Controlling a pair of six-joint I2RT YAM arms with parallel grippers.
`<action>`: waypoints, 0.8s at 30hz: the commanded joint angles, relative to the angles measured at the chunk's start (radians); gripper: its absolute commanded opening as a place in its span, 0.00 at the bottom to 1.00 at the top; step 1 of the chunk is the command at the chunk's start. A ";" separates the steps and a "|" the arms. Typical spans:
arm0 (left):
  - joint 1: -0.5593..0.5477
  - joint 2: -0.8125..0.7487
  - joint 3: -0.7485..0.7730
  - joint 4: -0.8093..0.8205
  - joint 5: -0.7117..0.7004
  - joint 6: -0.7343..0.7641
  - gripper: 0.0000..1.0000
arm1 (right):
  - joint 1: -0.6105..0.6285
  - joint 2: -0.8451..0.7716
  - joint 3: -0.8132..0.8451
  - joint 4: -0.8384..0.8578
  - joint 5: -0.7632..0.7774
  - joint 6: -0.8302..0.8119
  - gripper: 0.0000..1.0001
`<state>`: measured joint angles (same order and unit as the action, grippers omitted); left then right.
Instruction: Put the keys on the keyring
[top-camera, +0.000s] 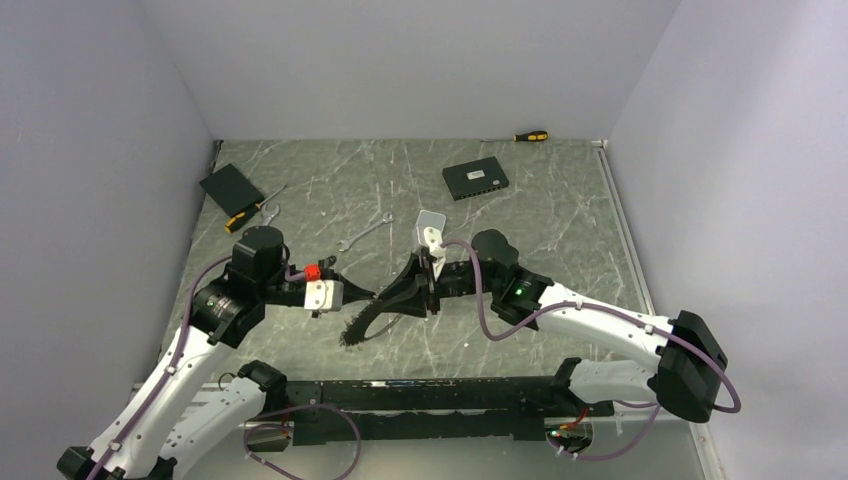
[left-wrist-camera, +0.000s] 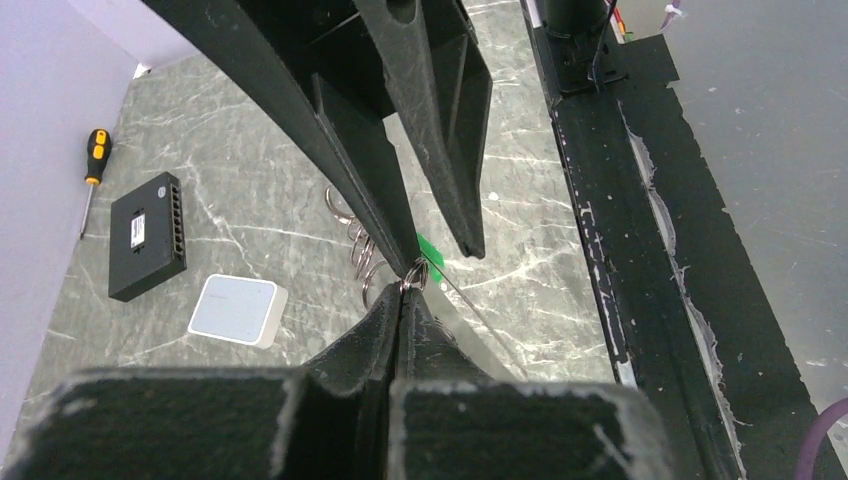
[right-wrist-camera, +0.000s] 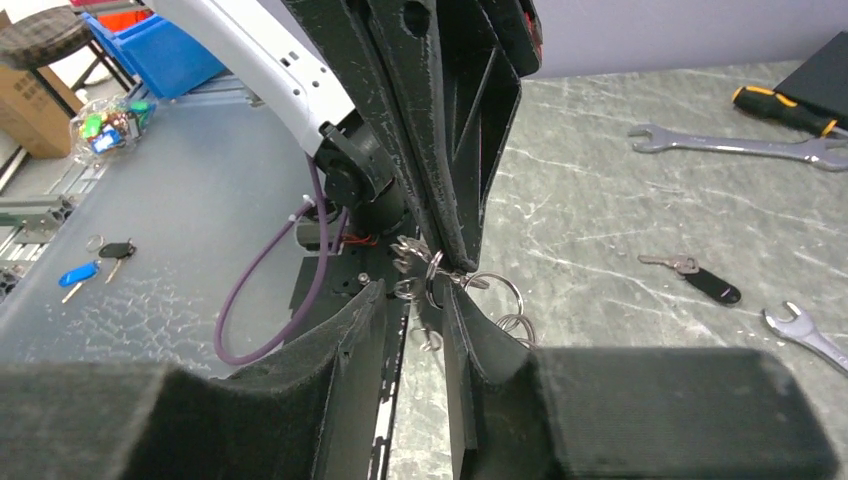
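My left gripper (left-wrist-camera: 403, 292) is shut on the keyring (left-wrist-camera: 470, 312), a thin silvery wire that slants away from its tips. A small ring (left-wrist-camera: 413, 273) and a green tag (left-wrist-camera: 432, 250) hang right at the pinch. More split rings (right-wrist-camera: 497, 292) dangle just below. My right gripper (right-wrist-camera: 415, 295) faces it tip to tip, jaws apart, with small rings between its fingertips. In the top view the left gripper (top-camera: 368, 296) and the right gripper (top-camera: 372, 312) meet above the table's near middle. One of the keys (right-wrist-camera: 700, 282), with a black tag, lies loose on the table.
A black network switch (top-camera: 476, 179) and a white box (top-camera: 430, 222) sit behind the grippers. A wrench (top-camera: 365, 234), a black case (top-camera: 231, 186) and a screwdriver (top-camera: 530, 136) lie farther back. The black base rail (top-camera: 420, 395) runs along the near edge.
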<state>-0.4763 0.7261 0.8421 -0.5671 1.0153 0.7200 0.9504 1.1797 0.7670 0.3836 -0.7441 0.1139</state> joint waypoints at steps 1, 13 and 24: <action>-0.015 -0.007 0.049 -0.002 0.013 0.048 0.00 | -0.002 0.015 0.046 0.056 -0.034 0.033 0.30; -0.025 -0.002 0.040 0.010 0.008 0.045 0.00 | -0.001 0.047 0.043 0.097 -0.047 0.068 0.01; -0.025 -0.074 -0.019 0.115 -0.031 -0.026 0.46 | -0.001 0.036 -0.007 0.181 -0.039 0.097 0.00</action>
<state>-0.4957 0.7082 0.8379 -0.5613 0.9955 0.7341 0.9485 1.2293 0.7708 0.4423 -0.7719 0.1879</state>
